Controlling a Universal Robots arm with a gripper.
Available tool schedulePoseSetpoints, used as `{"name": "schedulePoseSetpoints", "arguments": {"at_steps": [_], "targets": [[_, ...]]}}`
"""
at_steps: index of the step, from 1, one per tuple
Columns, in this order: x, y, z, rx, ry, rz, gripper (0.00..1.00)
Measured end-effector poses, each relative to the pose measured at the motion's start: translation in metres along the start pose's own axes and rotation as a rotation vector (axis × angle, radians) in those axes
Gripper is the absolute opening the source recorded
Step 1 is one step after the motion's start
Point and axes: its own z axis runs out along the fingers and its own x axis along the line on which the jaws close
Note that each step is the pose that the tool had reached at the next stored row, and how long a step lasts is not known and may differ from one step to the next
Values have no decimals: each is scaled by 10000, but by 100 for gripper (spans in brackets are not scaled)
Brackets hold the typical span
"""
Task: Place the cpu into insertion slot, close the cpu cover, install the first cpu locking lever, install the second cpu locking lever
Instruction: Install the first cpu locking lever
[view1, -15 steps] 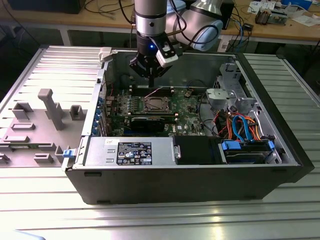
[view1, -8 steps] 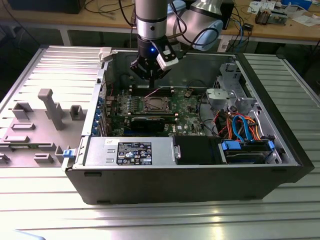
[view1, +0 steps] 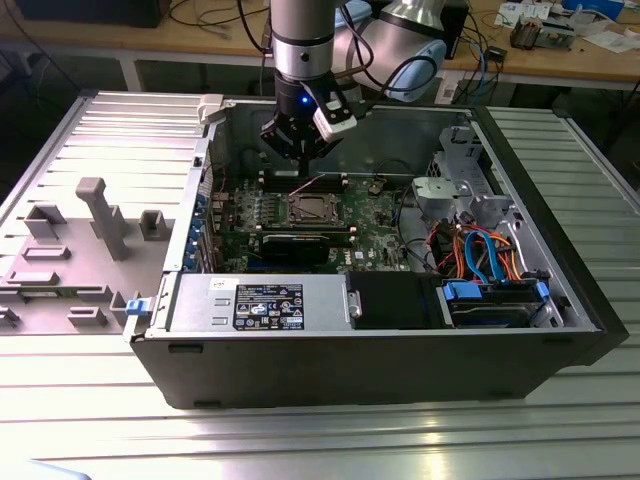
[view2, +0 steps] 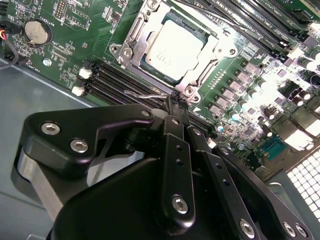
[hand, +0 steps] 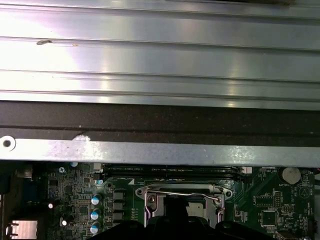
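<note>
One thin wire lever (view2: 150, 94) lies along the socket's edge just ahead of the gripper (view2: 176, 102), and the fingertips meet right at the corner where that wire ends. The fingers look drawn narrow, close together, with their tips at or on the lever end; whether they actually pinch the wire is hard to tell, since the tips blur into the dark memory slots (view2: 117, 80) behind them.

The cpu (view2: 172, 47) already sits in the insertion slot (view2: 131, 36), its grey top showing through the window of the cpu cover (view2: 207, 67), which lies flat over it. In the exterior view the gripper (view1: 300, 152) hangs inside the open computer case (view1: 330, 370), just beyond the socket (view1: 310, 209) on the green board (view1: 375, 215).

Several things could go wrong from here. The wire is springy and thin, so a grip that is off-centre could let it snap free and whip back. Pushing it sideways without first pressing down might miss the retaining hook, leaving the cover loose. A tip that slides off the wire could scrape the board or knock the small white connectors (view2: 85, 73) near the memory slots. In the first wrist view a lever (hand: 182, 194) crosses the cover frame; if the levers are seated in the wrong order, the cover could sit unevenly on the chip.
</note>
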Motion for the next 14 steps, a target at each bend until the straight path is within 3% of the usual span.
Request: {"name": "schedulePoseSetpoints", "arguments": {"at_steps": [6, 8, 10, 14], "targets": [[0, 0, 1, 0, 0, 0, 11], [-1, -1, 9, -39, -4, 0, 11], [-9, -1, 32, -135, -7, 6, 11], [-25, 1, 53, -141, -6, 4, 11]]}}
